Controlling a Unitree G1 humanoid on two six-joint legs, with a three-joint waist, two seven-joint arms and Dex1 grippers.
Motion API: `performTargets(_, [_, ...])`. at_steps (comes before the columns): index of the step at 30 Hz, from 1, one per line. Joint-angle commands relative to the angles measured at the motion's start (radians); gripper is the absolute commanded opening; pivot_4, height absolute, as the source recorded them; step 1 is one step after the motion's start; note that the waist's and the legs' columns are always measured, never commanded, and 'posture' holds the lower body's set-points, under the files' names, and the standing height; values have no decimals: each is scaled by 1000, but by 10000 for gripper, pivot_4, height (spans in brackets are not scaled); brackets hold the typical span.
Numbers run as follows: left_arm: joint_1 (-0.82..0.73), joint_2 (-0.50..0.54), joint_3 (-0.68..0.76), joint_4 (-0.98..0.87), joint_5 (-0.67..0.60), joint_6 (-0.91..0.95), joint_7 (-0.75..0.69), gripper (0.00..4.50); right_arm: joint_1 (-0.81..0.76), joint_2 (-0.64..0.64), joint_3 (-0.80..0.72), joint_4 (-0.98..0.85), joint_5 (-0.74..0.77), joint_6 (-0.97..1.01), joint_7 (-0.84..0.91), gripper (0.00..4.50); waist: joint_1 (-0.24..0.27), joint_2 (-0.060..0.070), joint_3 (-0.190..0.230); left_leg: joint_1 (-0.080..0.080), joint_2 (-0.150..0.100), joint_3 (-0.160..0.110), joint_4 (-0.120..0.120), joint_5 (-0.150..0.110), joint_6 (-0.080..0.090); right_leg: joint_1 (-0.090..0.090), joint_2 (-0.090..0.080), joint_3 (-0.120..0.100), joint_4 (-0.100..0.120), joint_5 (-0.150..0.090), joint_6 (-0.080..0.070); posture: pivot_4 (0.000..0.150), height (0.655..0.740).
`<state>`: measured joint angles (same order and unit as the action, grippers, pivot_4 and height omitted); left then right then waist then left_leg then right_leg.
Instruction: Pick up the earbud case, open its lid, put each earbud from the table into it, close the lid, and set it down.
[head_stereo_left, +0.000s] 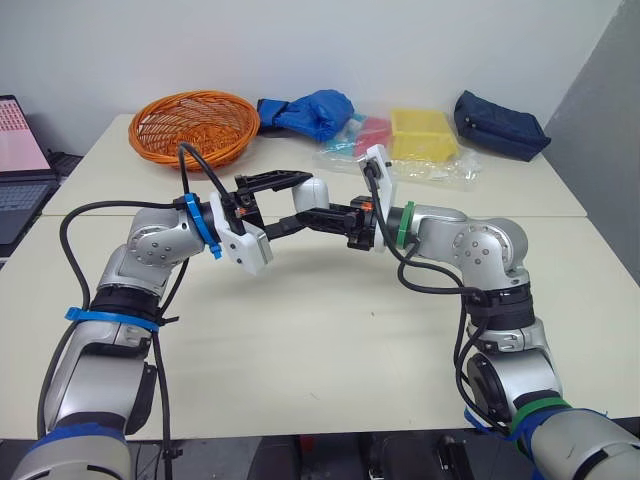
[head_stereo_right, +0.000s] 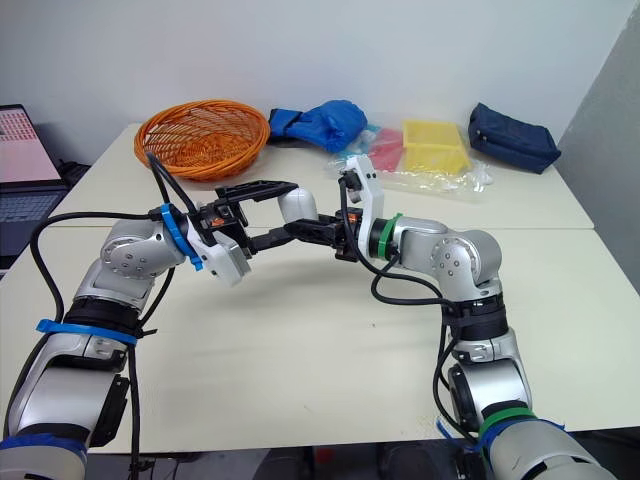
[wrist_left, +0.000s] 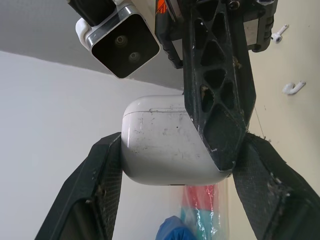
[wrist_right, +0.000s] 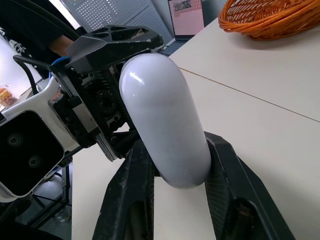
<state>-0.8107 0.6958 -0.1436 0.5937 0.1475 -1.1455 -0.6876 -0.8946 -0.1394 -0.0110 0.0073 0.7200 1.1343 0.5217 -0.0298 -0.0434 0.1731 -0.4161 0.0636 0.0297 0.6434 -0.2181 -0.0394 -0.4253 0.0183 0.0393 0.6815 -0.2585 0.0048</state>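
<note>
The white earbud case (head_stereo_left: 313, 191) hangs above the middle of the table (head_stereo_left: 300, 330), lid closed, between both grippers. My left gripper (head_stereo_left: 300, 200) reaches in from the left and is opening around the case (wrist_left: 160, 150), one finger on either side. From the right, my right gripper (head_stereo_left: 306, 216) is shut on the same case (wrist_right: 165, 120), its fingers (wrist_right: 140, 175) flanking the rounded body. In the left wrist view, two white earbuds (wrist_left: 293, 88) (wrist_left: 279, 32) lie apart on the tabletop.
At the back of the table stand an orange wicker basket (head_stereo_left: 195, 125), a blue bundle (head_stereo_left: 312, 112), clear bags with yellow and pink items (head_stereo_left: 420, 135) and a navy pouch (head_stereo_left: 500, 125). A laptop (head_stereo_left: 15, 160) sits on the far left.
</note>
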Motion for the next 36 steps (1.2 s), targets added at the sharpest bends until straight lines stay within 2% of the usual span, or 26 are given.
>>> performTargets(1, [0, 10, -19, -57, -41, -25, -1, 37096, -37, 1, -38, 1, 6, -37, -6, 9427, 0, 0, 0, 0, 0, 0, 0, 0, 0, 0, 0, 0, 0, 0, 0, 1500, 7400])
performTargets(4, [-2, 15, -26, -61, -55, -24, -3, 45000, -39, -3, -36, 5, 7, -42, -2, 8236, 0, 0, 0, 0, 0, 0, 0, 0, 0, 0, 0, 0, 0, 0, 0, 1500, 7400])
performTargets(12, [6, 35, -31, -102, -126, 16, -41, 45000, -29, -16, -25, 11, -5, -66, 2, 8235, 0, 0, 0, 0, 0, 0, 0, 0, 0, 0, 0, 0, 0, 0, 0, 1500, 7400])
performTargets(15, [31, 67, -25, -184, -250, 120, -104, 45000, -19, -35, -12, 28, -39, -98, 7, 8235, -1, 0, 0, 0, 0, 0, 0, 0, 0, 0, 0, 0, 0, 0, 0, 1500, 7400])
performTargets(18, [52, 160, -11, -311, -439, 343, -258, 45000, 1, -89, 44, 54, -126, -190, 45, 8235, -2, 0, 0, 0, 0, 0, 0, 0, 0, 0, 0, 0, 0, 0, 0, 1500, 7400])
performTargets(20, [47, 224, -5, -396, -546, 559, -371, 45000, 15, -137, 106, 62, -204, -281, 86, 8235, -4, 1, 0, 0, 0, 0, 0, 0, 0, 0, 1, 0, 0, 0, 0, 1500, 7400])
performTargets(24, [-64, 320, -80, -504, -662, 1128, -590, 45000, 34, -195, 230, 49, -332, -442, 174, 8235, -3, 2, 1, 0, 0, 0, 0, 0, 0, -1, 2, 0, -1, -3, 5, 1500, 7400])
performTargets(26, [-162, 305, -116, -497, -645, 1330, -636, 45000, 40, -214, 283, 56, -395, -513, 205, 8235, -2, 2, 1, 0, 0, -1, 0, 0, 0, -1, 3, -1, 0, -3, 5, 1500, 7400])
performTargets(28, [-230, 289, -155, -476, -589, 1417, -693, 45000, 36, -222, 316, 64, -436, -553, 229, 8235, -3, 2, 1, 0, 0, 0, 1, 0, 0, -1, 4, -1, 0, -3, 5, 1500, 7400])
performTargets(31, [-303, 258, -206, -413, -488, 1425, -766, 45000, 28, -217, 345, 70, -480, -590, 249, 8235, -3, 3, 2, 0, 0, 0, 1, 0, 0, -1, 4, -1, 0, -3, 5, 1500, 7400])
performTargets(33, [-352, 209, -247, -317, -410, 1341, -815, 45000, 17, -198, 355, 65, -494, -579, 244, 8235, -4, 3, 2, 0, 1, 0, 1, 0, 0, -2, 4, 0, 0, -4, 4, 1500, 7400])
performTargets(36, [-386, 158, -249, -214, -332, 1271, -829, 39619, 13, -189, 353, 56, -518, -571, 243, 8235, -1, 3, 2, -1, 1, 0, 1, 0, 0, -4, 6, -1, 1, -4, 3, 1500, 7400])
